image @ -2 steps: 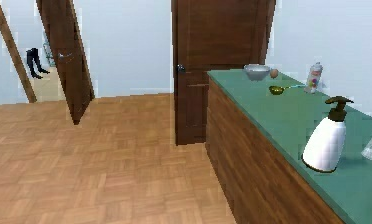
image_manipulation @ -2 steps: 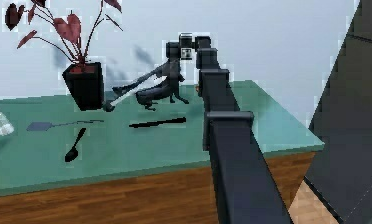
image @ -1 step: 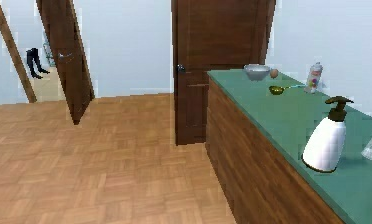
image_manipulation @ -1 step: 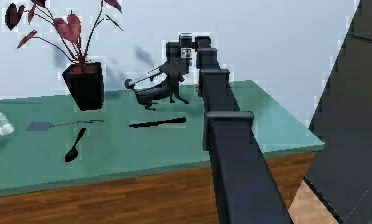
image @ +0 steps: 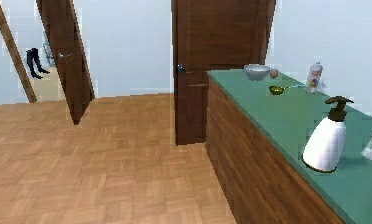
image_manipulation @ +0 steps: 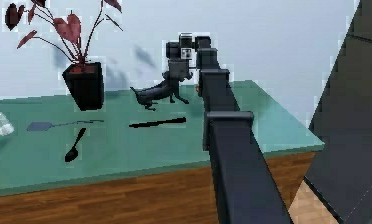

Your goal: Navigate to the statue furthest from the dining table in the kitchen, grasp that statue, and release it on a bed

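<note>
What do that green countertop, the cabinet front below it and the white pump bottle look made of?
Countertop: smooth matte green, perhaps laminate or paint; no grain.
Cabinet front: brown wood, plank lines show.
Pump bottle: smooth white body, ceramic or plastic, hard to say; dark pump head.

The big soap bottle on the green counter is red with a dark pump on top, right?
Not red. The soap bottle on the green counter is white with a dark pump on top. The forward view shows it.
</note>
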Robot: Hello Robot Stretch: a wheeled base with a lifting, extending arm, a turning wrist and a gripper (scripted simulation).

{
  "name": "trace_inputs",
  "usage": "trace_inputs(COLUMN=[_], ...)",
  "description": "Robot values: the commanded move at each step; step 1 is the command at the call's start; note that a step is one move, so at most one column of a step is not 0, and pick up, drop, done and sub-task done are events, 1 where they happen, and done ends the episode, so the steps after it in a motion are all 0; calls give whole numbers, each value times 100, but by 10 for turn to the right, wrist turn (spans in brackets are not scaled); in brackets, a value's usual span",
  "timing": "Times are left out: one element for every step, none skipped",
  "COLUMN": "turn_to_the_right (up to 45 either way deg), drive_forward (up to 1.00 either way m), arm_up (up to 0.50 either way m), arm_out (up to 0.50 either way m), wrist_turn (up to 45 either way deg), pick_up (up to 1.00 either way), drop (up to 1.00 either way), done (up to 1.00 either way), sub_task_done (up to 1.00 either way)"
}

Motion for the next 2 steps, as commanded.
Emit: trace_inputs(turn_to_the_right=[0,0], drive_forward=[0,0], arm_up=[0,0], arm_out=[0,0], wrist_turn=[30,-450], pick_up=[0,0], drop=[0,0], done=[0,0], sub_task_done=[0,0])
